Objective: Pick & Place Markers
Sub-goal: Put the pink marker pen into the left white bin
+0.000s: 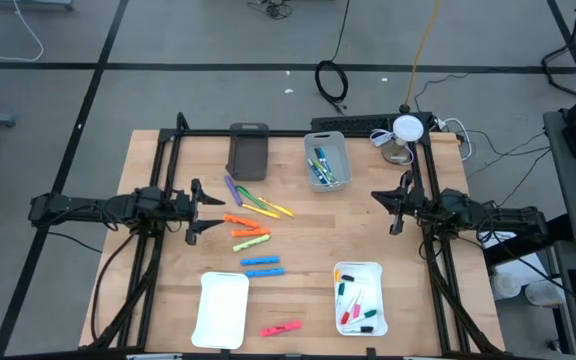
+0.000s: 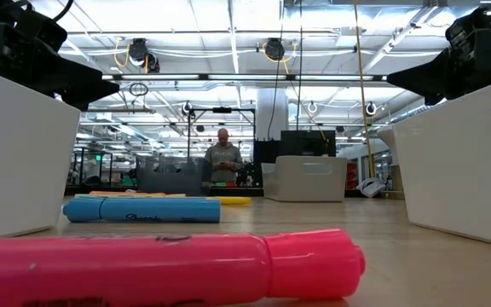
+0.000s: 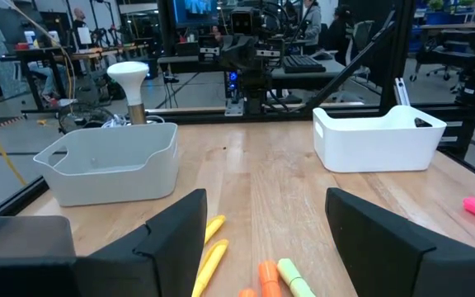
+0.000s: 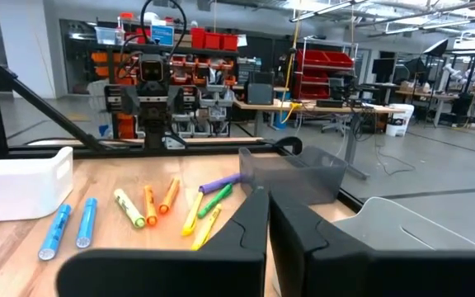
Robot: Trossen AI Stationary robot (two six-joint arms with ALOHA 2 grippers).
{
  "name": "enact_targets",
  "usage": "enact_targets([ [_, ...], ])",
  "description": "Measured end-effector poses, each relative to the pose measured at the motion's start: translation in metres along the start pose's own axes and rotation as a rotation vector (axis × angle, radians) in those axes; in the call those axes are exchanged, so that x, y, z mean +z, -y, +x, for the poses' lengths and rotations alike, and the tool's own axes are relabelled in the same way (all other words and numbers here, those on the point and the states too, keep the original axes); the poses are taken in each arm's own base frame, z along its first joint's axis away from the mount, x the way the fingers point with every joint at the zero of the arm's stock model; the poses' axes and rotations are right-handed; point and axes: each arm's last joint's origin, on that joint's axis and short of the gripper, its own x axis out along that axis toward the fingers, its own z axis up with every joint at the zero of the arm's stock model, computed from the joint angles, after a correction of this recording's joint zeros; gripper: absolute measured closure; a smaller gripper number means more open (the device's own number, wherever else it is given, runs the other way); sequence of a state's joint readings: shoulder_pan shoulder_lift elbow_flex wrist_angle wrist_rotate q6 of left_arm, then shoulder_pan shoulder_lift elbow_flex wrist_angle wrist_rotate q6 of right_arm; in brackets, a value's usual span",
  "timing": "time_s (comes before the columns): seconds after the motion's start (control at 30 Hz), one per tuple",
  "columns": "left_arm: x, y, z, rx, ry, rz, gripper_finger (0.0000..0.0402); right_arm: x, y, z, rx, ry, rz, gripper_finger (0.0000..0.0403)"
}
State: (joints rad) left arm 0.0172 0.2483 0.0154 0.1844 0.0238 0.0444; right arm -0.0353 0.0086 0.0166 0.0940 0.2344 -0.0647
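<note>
Glossy plastic markers (image 1: 253, 232) on a matt wooden table (image 1: 298, 255).

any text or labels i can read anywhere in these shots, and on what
Nothing can be read for certain.
Blue marker, low view: dark print along the barrel, too blurred to read.
Pink marker, low view: faint dark marks on the barrel, unreadable.
Screen behind the table, left wrist view: blue display, too small to read.
Red bins in the room, right wrist view: no legible labels.
</note>
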Motion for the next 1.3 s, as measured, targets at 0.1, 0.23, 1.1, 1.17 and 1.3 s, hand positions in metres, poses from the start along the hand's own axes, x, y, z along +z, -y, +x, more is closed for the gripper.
enact_targets([
  [0.1, 0.0, 0.0, 0.0, 0.0, 0.0, 0.0, 0.0151, 0.0, 0.0, 0.0, 0.0, 0.0, 0.0, 0.0403],
  [0.23, 0.0, 0.0, 0.0, 0.0, 0.0, 0.0, 0.0151, 0.0, 0.0, 0.0, 0.0, 0.0, 0.0, 0.0403],
  [1.1, 0.035, 0.055, -0.015, -0.937, 0.628, 0.447, 0.0151, 0.0, 0.0, 0.0, 0.001, 0.0, 0.0, 0.0403],
  [1.17, 0.038, 0.057, -0.015, -0.928, 0.649, 0.421, 0.0151, 0.0, 0.0, 0.0, 0.0, 0.0, 0.0, 0.0403],
  [1.3, 0.04, 0.062, -0.016, -0.979, 0.637, 0.327, 0.0151, 0.0, 0.0, 0.0, 0.001, -0.001, -0.001, 0.0403],
])
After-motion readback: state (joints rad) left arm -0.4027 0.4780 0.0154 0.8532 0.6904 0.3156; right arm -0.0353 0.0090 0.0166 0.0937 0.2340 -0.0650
